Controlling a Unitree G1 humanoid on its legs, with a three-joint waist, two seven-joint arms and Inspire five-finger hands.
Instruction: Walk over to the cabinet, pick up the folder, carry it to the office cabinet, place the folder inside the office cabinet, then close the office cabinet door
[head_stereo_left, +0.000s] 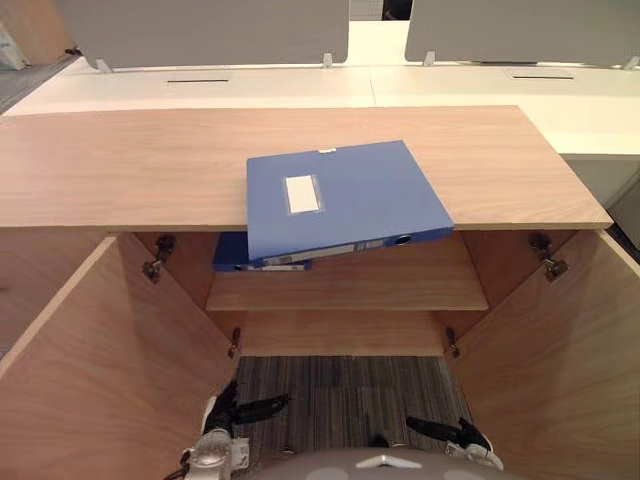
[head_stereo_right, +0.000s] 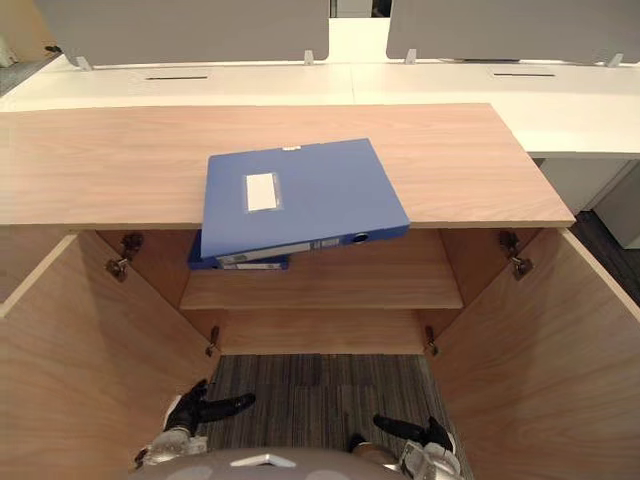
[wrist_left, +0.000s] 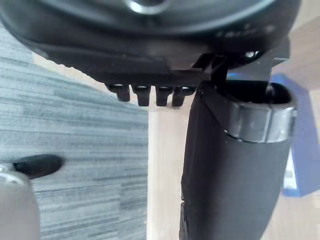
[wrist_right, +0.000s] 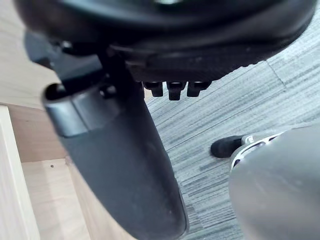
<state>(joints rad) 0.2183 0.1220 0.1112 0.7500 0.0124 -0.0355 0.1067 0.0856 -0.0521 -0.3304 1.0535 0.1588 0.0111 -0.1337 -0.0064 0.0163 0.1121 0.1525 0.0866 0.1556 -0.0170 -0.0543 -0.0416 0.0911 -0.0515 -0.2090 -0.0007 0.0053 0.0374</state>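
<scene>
a low cabinet of pale wood-grain laminate (head_stereo_left: 130, 165) stands with both flat doors swung wide, the left door (head_stereo_left: 100, 360) and the right door (head_stereo_left: 560, 350) showing their smooth inner faces and small metal hinges (head_stereo_left: 157, 262) at the back corners. on the cabinet's long rectangular top lies a flat blue plastic box folder (head_stereo_left: 345, 200) with a white label (head_stereo_left: 303, 193) on its cover. it sits at the front edge of the top, near the middle. its spine side overhangs that edge and faces out from the cabinet. the spine runs roughly along the cabinet front, skewed a little.

inside the cabinet, on the wooden shelf (head_stereo_left: 400, 285), a second blue folder (head_stereo_left: 228, 250) lies flat under the first, toward the left end.

in front of the cabinet is grey striped carpet (head_stereo_left: 340, 390); behind it run white desks (head_stereo_left: 450, 85) with grey partition screens (head_stereo_left: 200, 30).

the left hand (head_stereo_left: 240, 408) and the right hand (head_stereo_left: 450, 432) hang low over the carpet between the doors, fingers loosely stretched out, holding nothing.
</scene>
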